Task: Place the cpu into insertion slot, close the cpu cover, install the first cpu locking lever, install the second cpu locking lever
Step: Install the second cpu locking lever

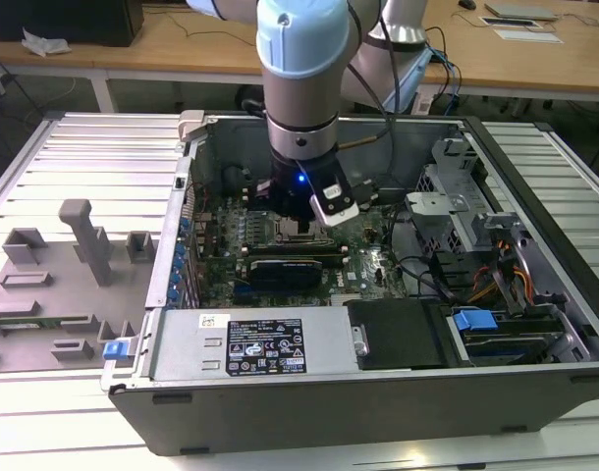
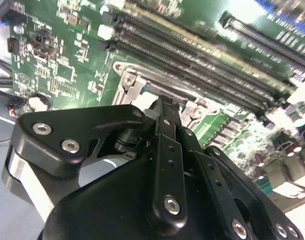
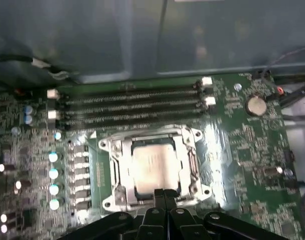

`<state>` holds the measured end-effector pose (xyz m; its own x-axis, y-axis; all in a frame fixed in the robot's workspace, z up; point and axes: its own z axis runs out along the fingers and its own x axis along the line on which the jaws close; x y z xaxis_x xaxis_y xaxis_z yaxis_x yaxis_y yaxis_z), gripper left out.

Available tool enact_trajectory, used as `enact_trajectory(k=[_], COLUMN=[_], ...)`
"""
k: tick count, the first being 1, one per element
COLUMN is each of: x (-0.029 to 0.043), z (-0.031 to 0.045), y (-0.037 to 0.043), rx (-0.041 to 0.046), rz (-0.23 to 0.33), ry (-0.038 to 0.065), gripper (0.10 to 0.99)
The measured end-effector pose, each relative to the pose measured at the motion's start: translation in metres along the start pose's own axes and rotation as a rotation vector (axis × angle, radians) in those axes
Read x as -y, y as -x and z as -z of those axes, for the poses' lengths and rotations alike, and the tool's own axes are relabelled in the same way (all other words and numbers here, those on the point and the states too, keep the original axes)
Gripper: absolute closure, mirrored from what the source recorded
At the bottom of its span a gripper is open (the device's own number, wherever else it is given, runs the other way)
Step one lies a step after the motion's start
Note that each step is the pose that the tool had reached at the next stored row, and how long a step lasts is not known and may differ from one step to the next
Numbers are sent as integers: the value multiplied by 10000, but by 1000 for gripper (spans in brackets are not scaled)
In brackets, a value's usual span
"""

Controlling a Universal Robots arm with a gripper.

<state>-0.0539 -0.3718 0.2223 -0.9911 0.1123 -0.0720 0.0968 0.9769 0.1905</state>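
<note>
The cpu (image 3: 155,167), a silvery square chip, lies in the socket on the green motherboard (image 3: 232,145). The cpu cover (image 3: 114,165), a metal frame with a square window, lies flat around the chip. My gripper (image 3: 165,192) is shut, its two black fingertips pressed together with nothing between them, at the socket's near edge just beside the chip. In the second wrist view the gripper (image 2: 161,102) tip sits at the socket's metal frame (image 2: 130,82). Whether it touches a locking lever I cannot tell. In the exterior view the arm (image 1: 299,128) reaches straight down into the open computer case.
Long memory slots (image 3: 132,100) run beside the socket. A long black card (image 1: 285,267) sits close by on the board. The power supply (image 1: 250,345), drive cage (image 1: 457,211), cables (image 1: 427,280) and case walls hem in the board. A grey fixture tray (image 1: 64,275) lies at the exterior view's left.
</note>
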Motion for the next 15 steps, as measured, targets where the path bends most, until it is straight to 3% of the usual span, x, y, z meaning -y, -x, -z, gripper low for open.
enact_trajectory(k=[2, 4, 7, 11, 15], x=[-95, -171, -237, -269, -276], z=[-18, -32, -33, 35, 40], y=[-7, -15, -22, -18, -18], rx=[30, 45, 47, 59, 65], rz=[31, 46, 48, 60, 67], ry=[-354, -516, -541, -668, -732], gripper=[980, 980, 980, 980, 980])
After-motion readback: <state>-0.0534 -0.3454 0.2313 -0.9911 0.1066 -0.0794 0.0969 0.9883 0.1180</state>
